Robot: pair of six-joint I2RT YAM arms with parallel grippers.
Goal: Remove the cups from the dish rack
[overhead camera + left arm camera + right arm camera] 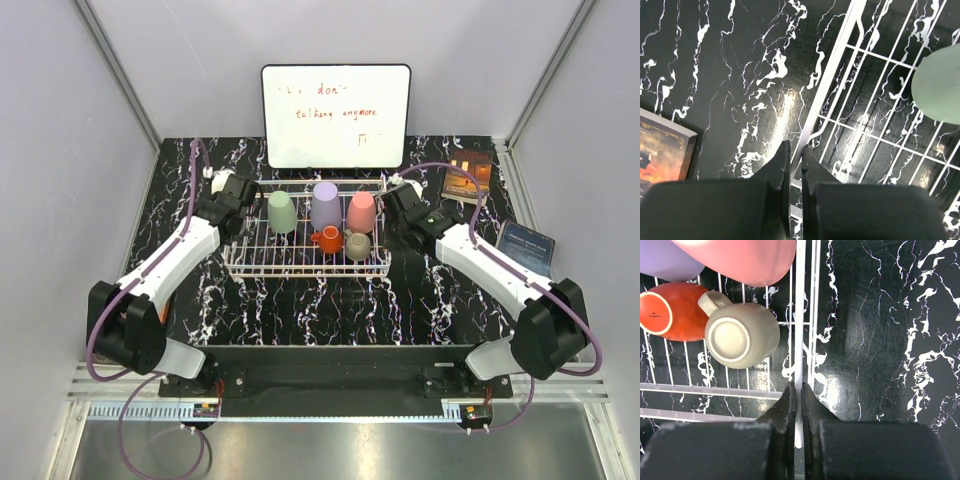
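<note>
The white wire dish rack (300, 272) stands mid-table. In it, upside down, are a pale green cup (282, 211), a lavender cup (325, 205), a pink cup (361, 211), a short orange cup (328, 239) and a beige-grey cup (357, 245) with a handle. My left gripper (240, 205) is shut on the rack's left rim wire (830, 75), with the green cup (940, 85) to the right. My right gripper (395, 205) is shut on the rack's right rim wire (800, 315). The beige-grey cup (742, 335), orange cup (670, 310), pink cup (745, 260) and lavender cup (660, 262) lie to its left.
A whiteboard (336, 115) with red writing leans against the back wall. A book (468, 175) lies at the back right, and a dark booklet (525, 248) lies at the right edge. The left wrist view shows a book corner (660, 150). Black marbled tabletop surrounds the rack.
</note>
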